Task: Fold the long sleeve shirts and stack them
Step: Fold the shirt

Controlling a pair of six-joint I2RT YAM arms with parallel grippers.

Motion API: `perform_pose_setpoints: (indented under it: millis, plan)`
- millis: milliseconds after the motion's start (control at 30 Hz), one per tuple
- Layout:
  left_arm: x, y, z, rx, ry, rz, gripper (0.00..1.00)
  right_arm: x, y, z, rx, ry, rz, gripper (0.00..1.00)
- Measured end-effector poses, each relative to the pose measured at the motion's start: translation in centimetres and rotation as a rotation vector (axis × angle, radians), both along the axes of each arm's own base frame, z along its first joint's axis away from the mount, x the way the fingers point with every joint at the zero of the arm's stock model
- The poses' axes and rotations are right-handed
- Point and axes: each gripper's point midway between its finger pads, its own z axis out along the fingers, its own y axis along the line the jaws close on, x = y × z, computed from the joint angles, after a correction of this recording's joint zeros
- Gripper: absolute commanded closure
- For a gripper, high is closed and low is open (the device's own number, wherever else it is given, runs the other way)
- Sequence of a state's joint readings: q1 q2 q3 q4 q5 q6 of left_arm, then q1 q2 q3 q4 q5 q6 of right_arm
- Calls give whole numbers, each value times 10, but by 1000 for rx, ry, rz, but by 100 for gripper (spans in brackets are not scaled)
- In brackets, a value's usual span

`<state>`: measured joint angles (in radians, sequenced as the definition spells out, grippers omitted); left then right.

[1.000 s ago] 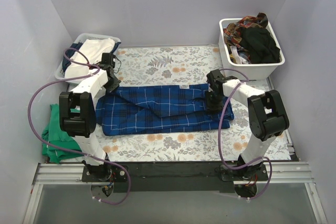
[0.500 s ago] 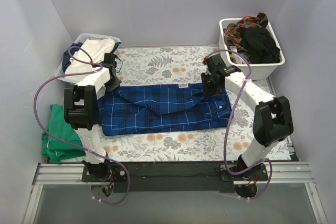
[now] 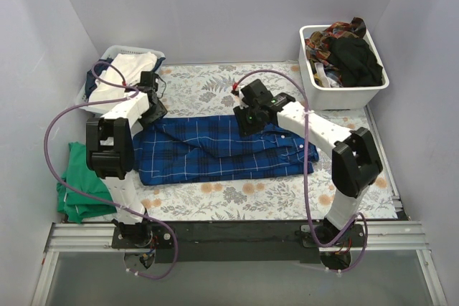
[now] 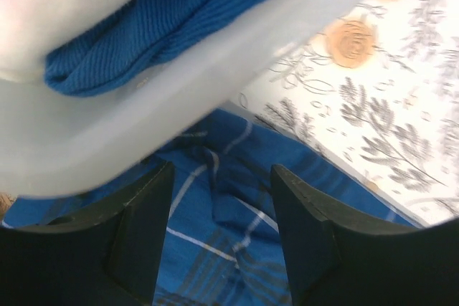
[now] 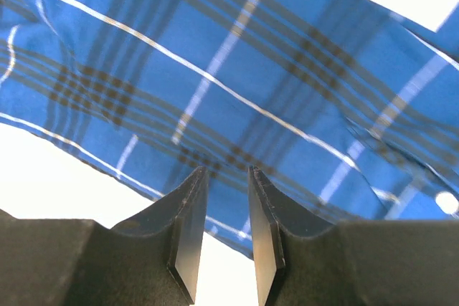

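1. The plaid shirt point(image 3: 222, 150) lies partly folded in the middle of the bench point(image 3: 208, 80), with its top layer wrinkled.
2. That loose top layer could slide or bunch if my right claw point(image 5: 224, 173) drags sideways as it leaves.
3. My left claw point(image 4: 222, 177) sits just beside the white basket point(image 4: 215, 84), so a careless swing could knock its rim.
4. My left claw is released, with its jaws apart over the shirt's left corner, and it holds nothing.
5. My right claw's jaws are narrowly parted at the shirt's far edge, and I cannot tell whether they pinch cloth.

plaid shirt point(image 3: 215, 152): matt woven cloth | basket point(image 4: 93, 141): smooth translucent plastic
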<state>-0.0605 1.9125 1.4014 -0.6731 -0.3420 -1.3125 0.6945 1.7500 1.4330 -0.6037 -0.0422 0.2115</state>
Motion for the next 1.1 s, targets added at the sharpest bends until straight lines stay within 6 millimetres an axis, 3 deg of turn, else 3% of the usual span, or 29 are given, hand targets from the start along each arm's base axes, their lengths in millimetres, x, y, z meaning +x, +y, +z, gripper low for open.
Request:
perform_pose_setpoints:
  millis: [300, 433, 600, 733, 833, 1033, 1100]
  plan:
    - [2, -22, 61, -106, -148, -55, 41, -5, 72, -25, 31, 60, 143, 62]
    - [-5, -42, 69, -166, -163, -98, 41, -23, 93, -39, 38, 105, 209, 62]
    - [-23, -88, 50, -240, -107, -192, 41, -42, 103, -59, 21, 151, 277, 62]
    - [-39, -117, 32, -295, -61, -241, 41, -55, 97, -80, -13, 190, 294, 63]
    - [-42, -120, 18, -305, -34, -232, 41, -65, 85, -96, -48, 227, 290, 63]
    - [-43, -107, -26, -240, 52, -192, 41, -65, 84, -98, -40, 221, 286, 63]
    - [-40, -103, -29, -220, 46, -183, 41, -65, 84, -98, -37, 217, 284, 63]
